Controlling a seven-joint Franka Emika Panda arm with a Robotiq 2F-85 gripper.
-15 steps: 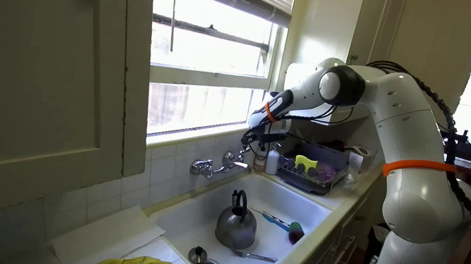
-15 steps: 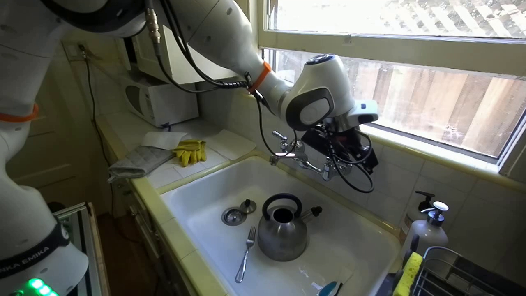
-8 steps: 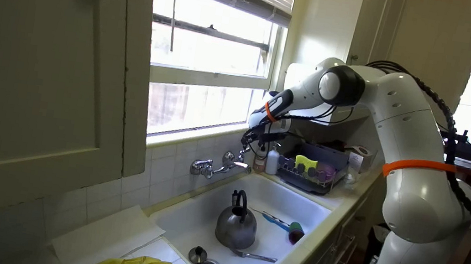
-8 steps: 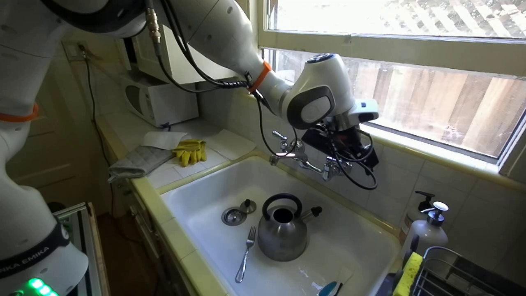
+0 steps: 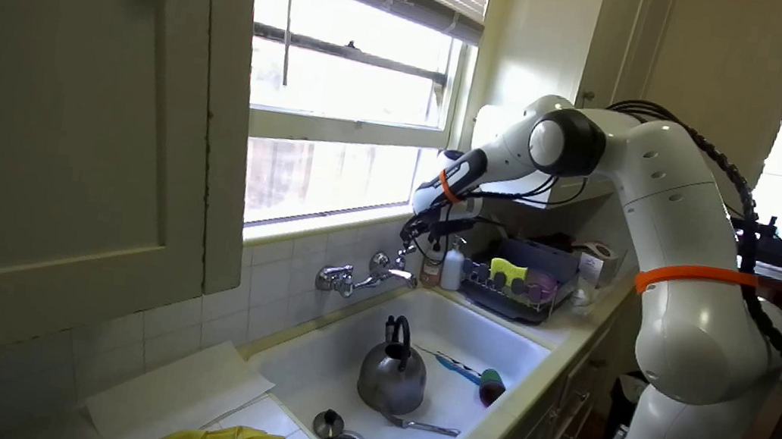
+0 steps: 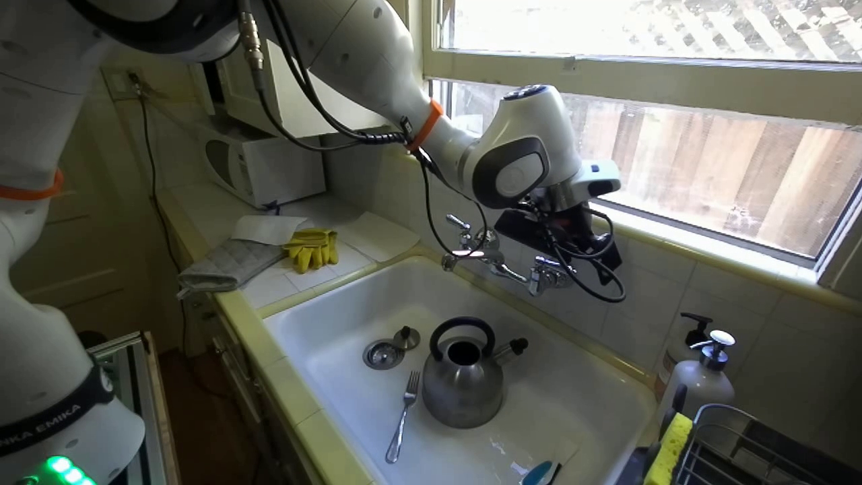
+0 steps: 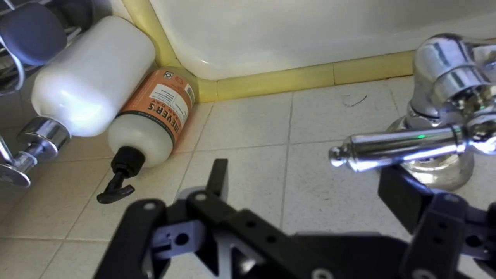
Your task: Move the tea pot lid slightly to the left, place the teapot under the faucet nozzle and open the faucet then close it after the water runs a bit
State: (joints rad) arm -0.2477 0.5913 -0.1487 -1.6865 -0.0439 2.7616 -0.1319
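Observation:
The teapot (image 6: 465, 394) stands upright in the sink, its black handle arched over an uncovered top. Beside the drain lies the small tea pot lid (image 6: 406, 338). On the tiled wall is the chrome faucet (image 5: 345, 282); its nozzle (image 6: 465, 257) points out over the sink, and no water stream is visible. My gripper (image 7: 306, 178) hangs at the faucet's dish-rack end, jaws wide apart, nothing held. One chrome faucet handle (image 7: 403, 149) reaches into the gap from the right in the wrist view, just above the tip of the right finger (image 7: 405, 197). Whether they touch I cannot tell.
A white soap bottle (image 7: 97, 77) and an orange-labelled bottle (image 7: 155, 112) stand at the sink corner by the dish rack (image 5: 516, 283). A fork (image 6: 403, 417) lies in the sink (image 6: 323, 316). Yellow gloves (image 6: 312, 248) rest on the counter. A cable loops below my wrist.
My wrist has tilted very slightly, and its hanging cable loop has swung up and towards the soap bottles. Teapot, lid and faucet look unmoved.

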